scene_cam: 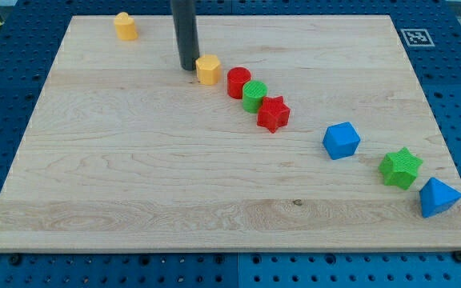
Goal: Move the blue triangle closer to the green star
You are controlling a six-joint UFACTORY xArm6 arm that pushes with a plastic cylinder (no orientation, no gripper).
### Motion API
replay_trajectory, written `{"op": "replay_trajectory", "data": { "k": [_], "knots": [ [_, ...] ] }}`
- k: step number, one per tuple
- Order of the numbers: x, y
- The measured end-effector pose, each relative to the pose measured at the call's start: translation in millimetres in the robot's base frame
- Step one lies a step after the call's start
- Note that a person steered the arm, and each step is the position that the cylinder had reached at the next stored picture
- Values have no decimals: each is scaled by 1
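Note:
The blue triangle [438,197] lies near the board's right edge, low in the view. The green star [400,167] sits just up and left of it, almost touching. My tip [188,67] rests on the board near the view's top, just left of a yellow hexagon block [208,70]. The tip is far to the left of both the blue triangle and the green star.
A red cylinder [238,82], a green cylinder [254,96] and a red star [274,114] run in a diagonal line right of the yellow hexagon. A blue cube [341,140] lies left of the green star. A yellow block [125,26] sits at top left. The wooden board [134,184] lies on a blue pegboard.

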State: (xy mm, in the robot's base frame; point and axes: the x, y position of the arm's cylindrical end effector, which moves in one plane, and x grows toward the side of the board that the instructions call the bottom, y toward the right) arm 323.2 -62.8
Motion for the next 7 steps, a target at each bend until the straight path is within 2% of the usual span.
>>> {"op": "replay_trajectory", "data": {
  "k": [1,2,3,5,6,7],
  "knots": [
    [2,10],
    [2,-10],
    [-22,-22],
    [-28,184],
    [9,281],
    [95,345]
  ]
}}
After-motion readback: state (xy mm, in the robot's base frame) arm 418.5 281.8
